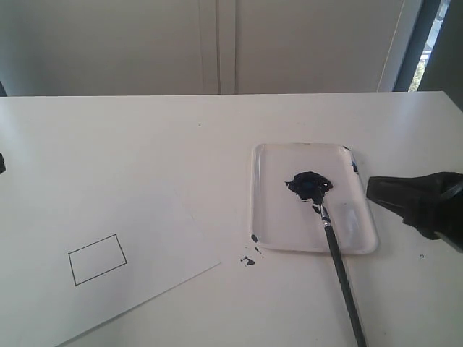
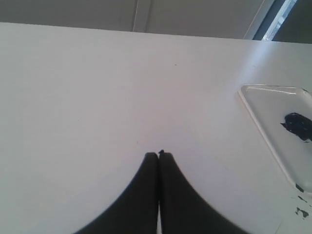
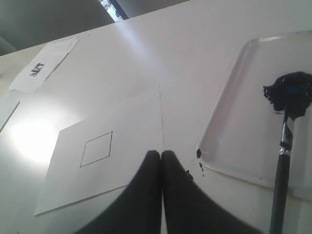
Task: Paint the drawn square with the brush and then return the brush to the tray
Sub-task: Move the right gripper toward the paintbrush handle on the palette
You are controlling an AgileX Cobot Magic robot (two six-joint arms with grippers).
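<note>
The drawn square [image 1: 97,259] is a thin black outline with a white interior on the paper sheet [image 1: 87,224] at the left; it also shows in the right wrist view as the square [image 3: 96,148]. The clear tray [image 1: 275,231] lies at centre right with a dark paint blob [image 1: 309,184]. The brush [image 1: 340,271] rests with its bristles in the blob and its black handle running out over the tray's near edge. My right gripper [image 3: 161,153] is shut and empty, to the right of the tray [image 3: 229,97] and the brush [image 3: 280,180]. My left gripper [image 2: 158,155] is shut and empty over bare table.
Small dark paint spatters [image 1: 249,259] lie on the table just off the tray's near left corner. A second sheet with printed marks [image 3: 43,68] lies far off in the right wrist view. The right arm's dark body [image 1: 419,202] sits at the right edge.
</note>
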